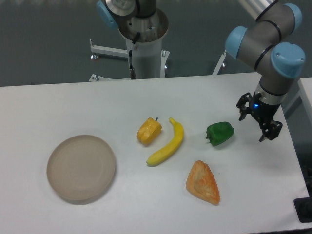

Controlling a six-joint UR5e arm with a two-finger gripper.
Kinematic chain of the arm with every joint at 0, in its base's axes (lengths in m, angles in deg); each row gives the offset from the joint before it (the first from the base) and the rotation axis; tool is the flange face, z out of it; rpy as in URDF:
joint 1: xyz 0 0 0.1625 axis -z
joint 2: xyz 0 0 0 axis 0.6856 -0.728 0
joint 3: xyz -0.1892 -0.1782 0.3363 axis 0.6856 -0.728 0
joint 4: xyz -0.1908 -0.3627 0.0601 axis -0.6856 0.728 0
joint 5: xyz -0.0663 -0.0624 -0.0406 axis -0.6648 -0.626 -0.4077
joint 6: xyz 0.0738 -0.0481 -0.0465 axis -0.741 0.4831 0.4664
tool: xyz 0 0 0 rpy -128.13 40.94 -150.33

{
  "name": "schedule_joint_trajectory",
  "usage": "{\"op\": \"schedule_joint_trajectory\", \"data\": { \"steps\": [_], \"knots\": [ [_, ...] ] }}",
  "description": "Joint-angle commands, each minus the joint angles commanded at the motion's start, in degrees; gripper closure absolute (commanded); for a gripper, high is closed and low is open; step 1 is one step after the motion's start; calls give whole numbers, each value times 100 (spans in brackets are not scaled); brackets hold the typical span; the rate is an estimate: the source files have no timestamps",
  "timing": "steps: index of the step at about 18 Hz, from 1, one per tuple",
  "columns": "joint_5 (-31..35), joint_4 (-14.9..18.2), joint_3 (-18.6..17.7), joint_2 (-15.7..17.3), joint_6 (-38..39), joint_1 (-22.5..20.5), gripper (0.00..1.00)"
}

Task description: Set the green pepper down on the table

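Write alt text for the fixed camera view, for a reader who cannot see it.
A green pepper lies on a white table, with the robot's empty hand open just to its right, not touching it. To the pepper's left lie a banana and a yellow pepper, a croissant sits nearer the camera, and an empty round plate is far left.

Bare table (253, 161) beside green pepper (220, 132) (right)

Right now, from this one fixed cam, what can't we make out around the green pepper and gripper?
- Gripper: fingers small and dark; the opening between them is unclear.
- Green pepper: underside hidden by its own body; it appears to rest on the table, with no gripper contact visible.
- Gripper height above the table: a single view cannot settle it.
- Arm: upper links cut off by the top edge.
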Motion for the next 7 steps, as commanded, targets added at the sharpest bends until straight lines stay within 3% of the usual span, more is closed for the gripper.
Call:
{"op": "schedule_joint_trajectory", "data": {
  "steps": [7],
  "knots": [
    [71, 0, 132, -71, 115, 27, 0]
  ]
}}
